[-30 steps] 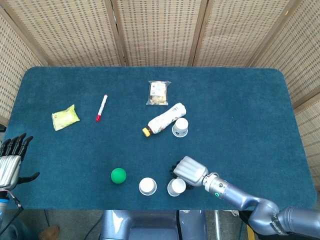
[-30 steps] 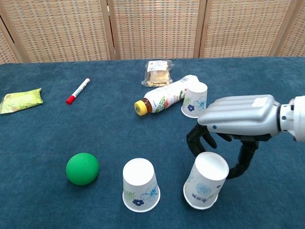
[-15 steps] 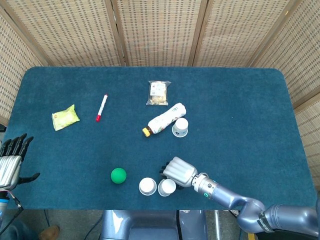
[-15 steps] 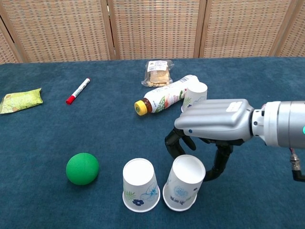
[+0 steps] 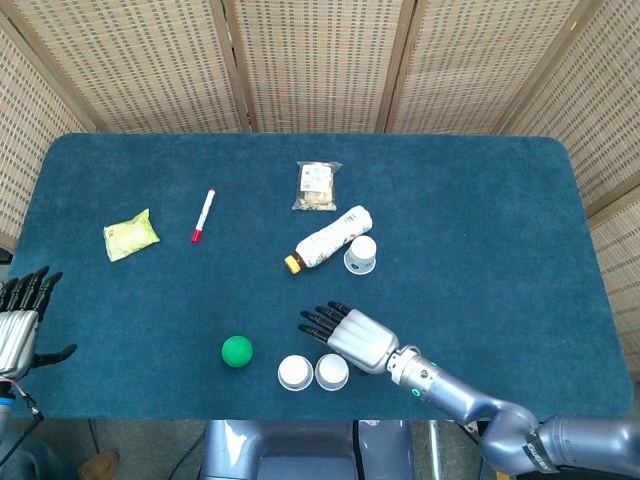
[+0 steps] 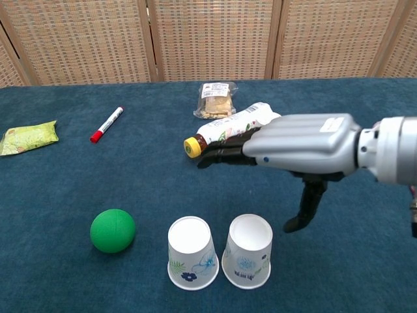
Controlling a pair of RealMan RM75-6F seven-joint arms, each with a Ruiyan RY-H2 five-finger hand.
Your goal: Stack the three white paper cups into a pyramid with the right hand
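Observation:
Two white paper cups with floral print stand upside down side by side near the table's front edge: one on the left, the other touching or nearly touching it on the right. The third cup stands upside down farther back beside the bottle; in the chest view my hand hides it. My right hand hovers open just above and behind the right cup, fingers stretched out, holding nothing. My left hand rests open off the table's left edge.
A green ball lies left of the cups. A plastic bottle with a yellow cap lies by the third cup, a snack bag behind it. A red marker and a green packet lie at the left.
My right hand carried a cup leftward, set it upside down beside the other cup, then let go and spread its fingers, lifting slightly away.

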